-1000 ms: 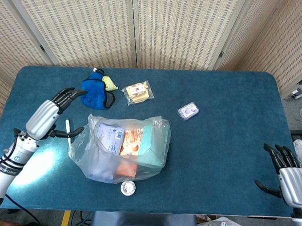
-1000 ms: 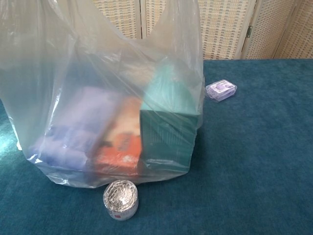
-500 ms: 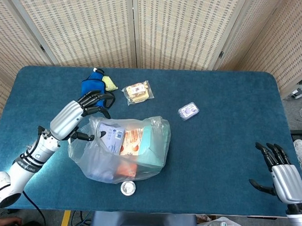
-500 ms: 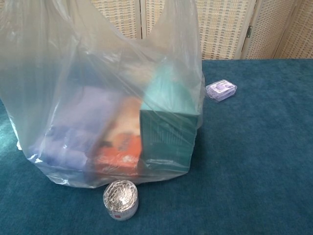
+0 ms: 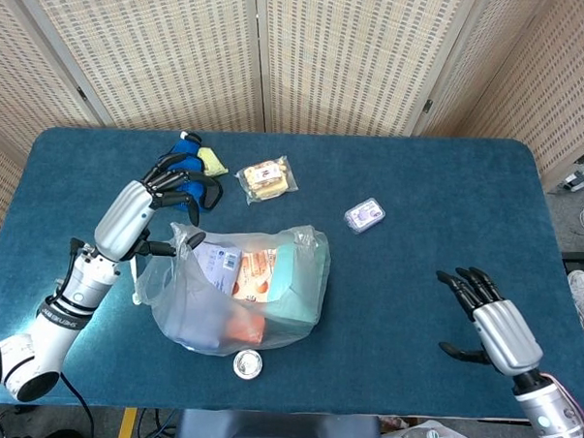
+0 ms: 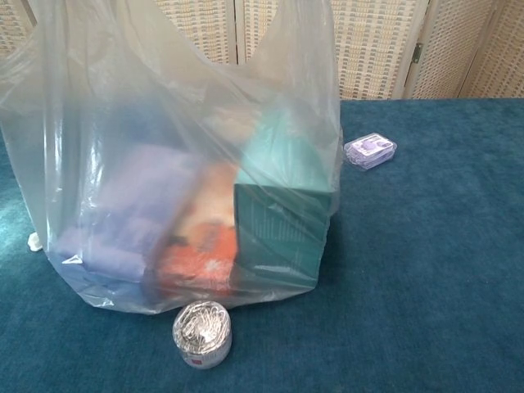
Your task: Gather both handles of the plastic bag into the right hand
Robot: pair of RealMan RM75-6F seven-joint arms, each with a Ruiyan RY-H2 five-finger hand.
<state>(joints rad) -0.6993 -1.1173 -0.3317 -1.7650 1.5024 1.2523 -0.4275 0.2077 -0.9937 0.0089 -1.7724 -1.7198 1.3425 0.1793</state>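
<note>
A clear plastic bag (image 5: 232, 294) stands at the table's front middle and fills the chest view (image 6: 188, 155). Inside it are a teal box (image 5: 299, 282), an orange packet (image 5: 254, 274) and a pale purple packet (image 5: 213, 262). The bag's left handle (image 5: 183, 237) sticks up next to my left hand (image 5: 137, 217). The thumb touches that handle, while the fingers spread above it over a blue pouch (image 5: 184, 172). The other handle (image 5: 310, 239) stands up on the bag's far right. My right hand (image 5: 491, 320) hovers open over the table's right front, well away from the bag.
A snack packet (image 5: 267, 178) and a yellow item (image 5: 212, 159) lie behind the bag. A small clear case (image 5: 365, 215) sits to its right (image 6: 370, 151). A round tin of paper clips (image 5: 248, 365) (image 6: 202, 333) stands just in front of the bag.
My left hand came in from the left to the bag's left handle, and the bag's left side has drawn inward. My right hand moved leftward over the table.
</note>
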